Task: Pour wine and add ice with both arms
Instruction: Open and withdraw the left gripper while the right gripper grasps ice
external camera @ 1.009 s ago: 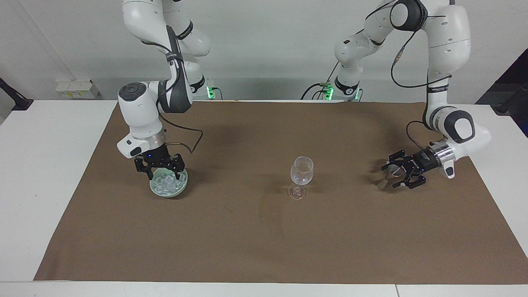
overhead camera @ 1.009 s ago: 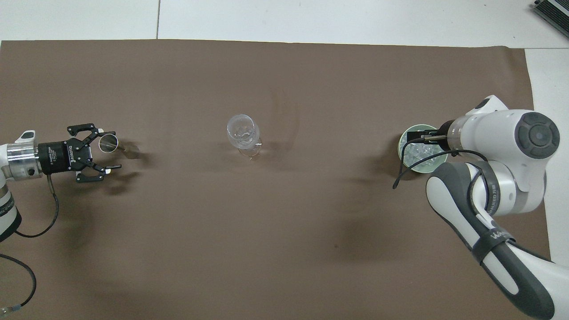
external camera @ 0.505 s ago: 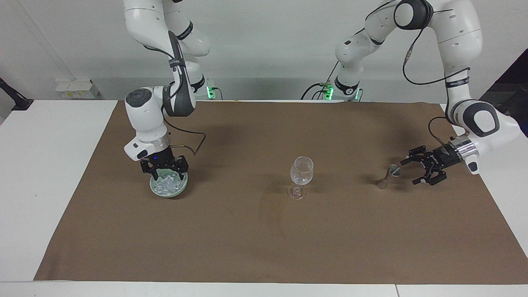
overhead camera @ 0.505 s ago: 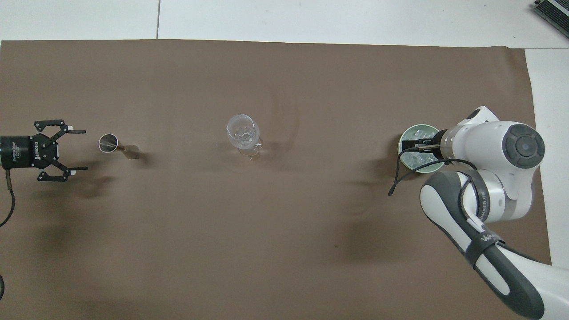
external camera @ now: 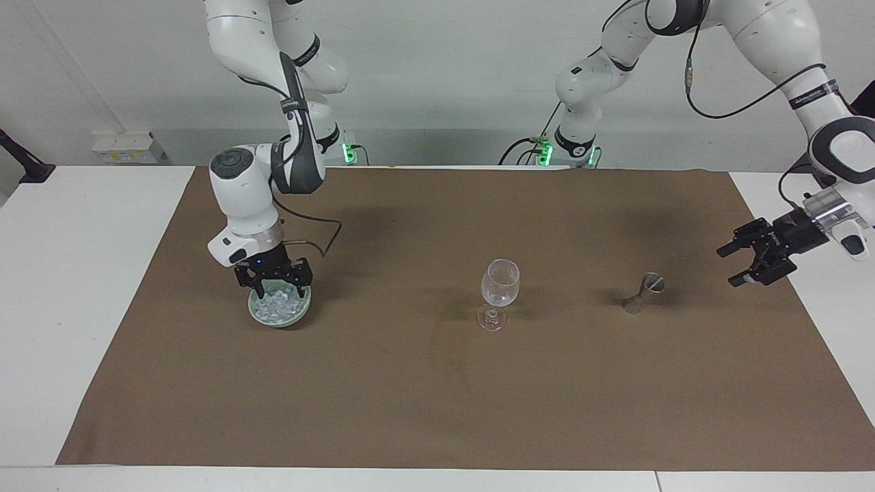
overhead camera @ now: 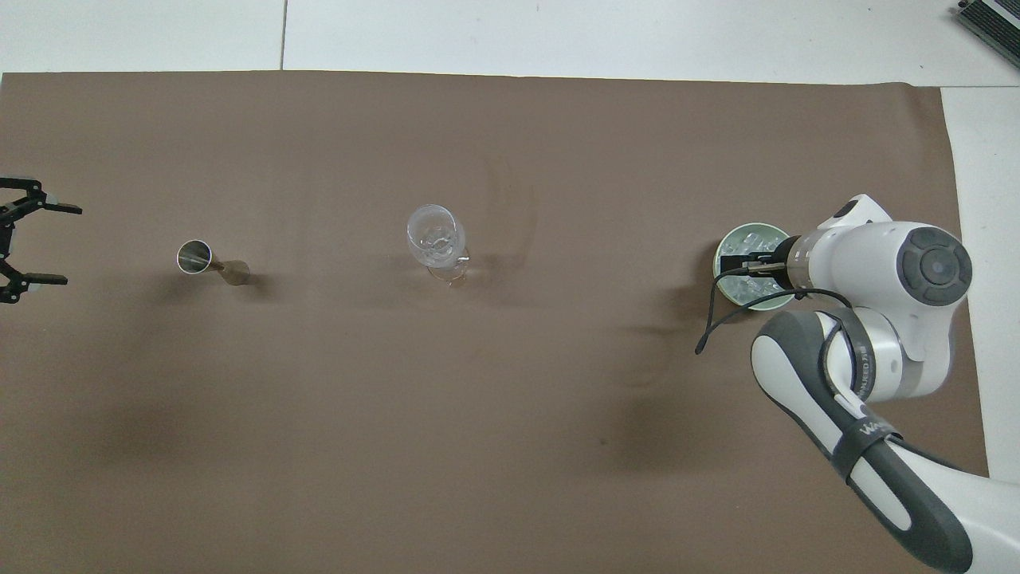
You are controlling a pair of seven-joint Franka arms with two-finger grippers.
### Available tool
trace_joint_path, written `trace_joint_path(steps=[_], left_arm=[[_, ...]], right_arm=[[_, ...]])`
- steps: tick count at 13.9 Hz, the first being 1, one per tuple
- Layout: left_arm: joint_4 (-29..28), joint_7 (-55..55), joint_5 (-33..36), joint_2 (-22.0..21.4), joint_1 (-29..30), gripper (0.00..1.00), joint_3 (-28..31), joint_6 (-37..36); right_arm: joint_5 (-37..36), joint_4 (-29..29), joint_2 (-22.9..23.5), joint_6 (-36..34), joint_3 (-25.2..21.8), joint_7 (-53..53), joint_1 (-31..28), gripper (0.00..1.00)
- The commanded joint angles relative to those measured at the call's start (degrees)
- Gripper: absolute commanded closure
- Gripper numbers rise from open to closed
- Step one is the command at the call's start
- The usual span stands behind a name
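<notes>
A clear stemmed glass (external camera: 500,283) (overhead camera: 435,235) stands mid-mat. A small metal jigger (external camera: 646,290) (overhead camera: 196,257) stands by itself toward the left arm's end. My left gripper (external camera: 727,266) (overhead camera: 68,245) hangs open and empty in the air beside the jigger, over the mat's edge. Ice (external camera: 277,305) (overhead camera: 744,240) fills a pale green bowl (external camera: 290,320) (overhead camera: 720,253) toward the right arm's end. My right gripper (external camera: 273,292) points straight down, open, with its fingertips at the ice; the wrist hides it from above. No wine shows in the glass or the jigger.
A brown mat (external camera: 437,383) covers most of the white table (external camera: 82,273). A black cable (overhead camera: 717,319) loops from the right wrist beside the bowl. A dark object (overhead camera: 992,20) lies off the mat, at the table's corner farthest from the robots.
My left gripper let go of the jigger and drew back toward the left arm's end, rising; the jigger stayed standing. My right gripper shifted slightly over the bowl.
</notes>
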Motion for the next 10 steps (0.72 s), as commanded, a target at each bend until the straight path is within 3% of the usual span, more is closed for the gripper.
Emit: trace_joint_path(steps=[1,5,10], left_arm=[[1.1,7.0,6.3,-2.5,-2.9,0.00,0.6,-0.6],[1.5,17.5,11.4,-4.4,-5.7,0.00,0.6,-0.3],[3.7,21.9,16.9,-7.9,-10.7,0.00,0.4,-1.5]], right_arm=[[-2.1,-1.5,-0.9,2.5,0.2,1.2,-0.7,0.16],[-2.7,-1.5,-0.7,4.0,0.2,1.2,-0.8,0.19],[-2.6,-2.8,-1.0,4.0,0.2,1.3,-0.9,0.21]])
